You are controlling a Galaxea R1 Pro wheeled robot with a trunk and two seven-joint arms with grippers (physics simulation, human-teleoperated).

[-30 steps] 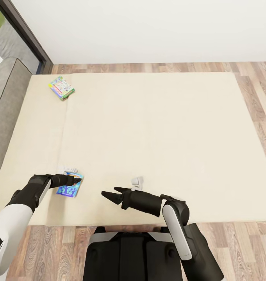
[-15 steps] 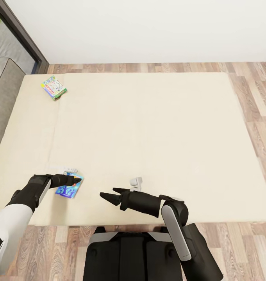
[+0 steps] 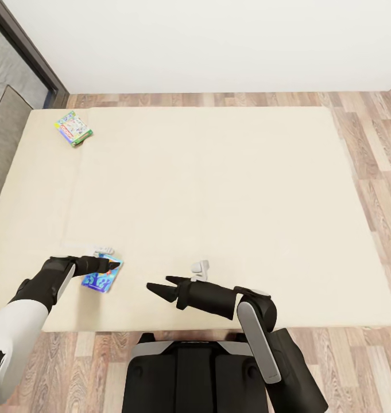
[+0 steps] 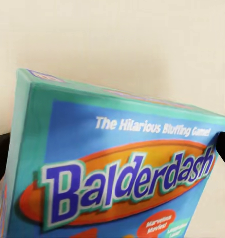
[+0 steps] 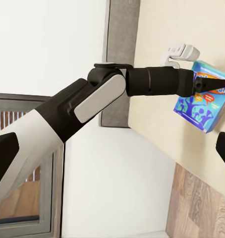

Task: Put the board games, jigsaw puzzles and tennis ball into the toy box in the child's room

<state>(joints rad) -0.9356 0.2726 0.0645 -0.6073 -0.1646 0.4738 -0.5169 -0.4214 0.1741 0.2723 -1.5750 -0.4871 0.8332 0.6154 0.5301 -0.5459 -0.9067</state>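
While the left claw (image 3: pixel 107 265) reaches over the near edge of the bed (image 3: pixel 229 189), its two fingers stand on both sides of the blue board game (image 3: pixel 103 276), a box with the word Balderdash on it; whether they really press it, I cannot tell. At the far left corner of the mattress lies the green-white board game (image 3: pixel 73 128). Far from it, the right claw (image 3: pixel 159 285) hangs open over the cover, holding nothing.
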